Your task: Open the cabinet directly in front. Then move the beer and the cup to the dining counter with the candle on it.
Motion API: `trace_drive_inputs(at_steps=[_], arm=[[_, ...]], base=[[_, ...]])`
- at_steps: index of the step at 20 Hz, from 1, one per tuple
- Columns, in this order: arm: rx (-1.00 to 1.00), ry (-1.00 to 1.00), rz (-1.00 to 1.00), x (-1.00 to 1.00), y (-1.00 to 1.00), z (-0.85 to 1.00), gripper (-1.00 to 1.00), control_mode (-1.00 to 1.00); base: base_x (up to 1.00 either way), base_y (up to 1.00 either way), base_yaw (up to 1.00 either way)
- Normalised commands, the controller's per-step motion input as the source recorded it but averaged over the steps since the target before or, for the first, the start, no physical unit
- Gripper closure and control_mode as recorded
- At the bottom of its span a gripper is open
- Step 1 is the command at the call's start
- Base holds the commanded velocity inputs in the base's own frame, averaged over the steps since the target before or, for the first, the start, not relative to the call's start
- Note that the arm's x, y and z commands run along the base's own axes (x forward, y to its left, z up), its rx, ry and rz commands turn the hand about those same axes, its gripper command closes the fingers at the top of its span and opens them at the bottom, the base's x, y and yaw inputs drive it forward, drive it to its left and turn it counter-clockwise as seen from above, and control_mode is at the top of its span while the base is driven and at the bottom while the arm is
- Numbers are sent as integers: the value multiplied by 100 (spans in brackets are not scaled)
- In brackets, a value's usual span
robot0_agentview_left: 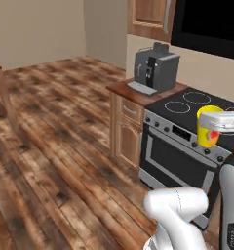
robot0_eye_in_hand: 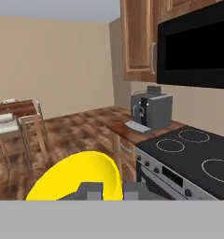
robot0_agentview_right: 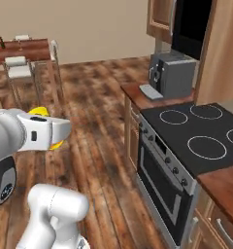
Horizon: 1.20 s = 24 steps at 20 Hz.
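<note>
My gripper point(robot0_agentview_left: 220, 122) is shut on the yellow cup point(robot0_agentview_left: 208, 128), holding it in the air over the floor in front of the black stove point(robot0_agentview_left: 187, 110); a red mark shows on the cup's side. From the hand, the cup point(robot0_eye_in_hand: 81, 175) bulges up between my dark fingertips point(robot0_eye_in_hand: 88, 190). In the right base view the cup point(robot0_agentview_right: 39, 112) peeks out behind the white hand point(robot0_agentview_right: 43, 131). The dining counter point(robot0_agentview_right: 26, 48) stands far off by the back wall, with a small dark bottle point(robot0_agentview_right: 1, 42), the beer, on its left end. The candle is too small to make out. A brown wall cabinet point(robot0_eye_in_hand: 137, 39) hangs beside the microwave.
A grey coffee machine point(robot0_agentview_left: 155, 66) sits on the short worktop point(robot0_agentview_left: 124, 89) left of the stove. A black microwave point(robot0_eye_in_hand: 195, 44) hangs above the stove. White-seated chairs point(robot0_agentview_right: 17, 65) stand around the dining counter. Open wooden floor point(robot0_agentview_right: 89, 97) stretches between the stove and the counter.
</note>
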Motion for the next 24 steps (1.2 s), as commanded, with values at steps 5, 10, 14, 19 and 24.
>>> trace_drive_inputs(at_steps=[5, 10, 14, 19, 24], arm=[[0, 0, 0, 0, 0, 0, 100, 100], [0, 0, 0, 0, 0, 0, 100, 100], [0, 0, 0, 0, 0, 0, 100, 100], [0, 0, 0, 0, 0, 0, 100, 100], [0, 0, 0, 0, 0, 0, 100, 100]], base=[[0, 27, 91], [-3, 33, 44], [13, 2, 0], [94, 0, 0], [100, 8, 0]])
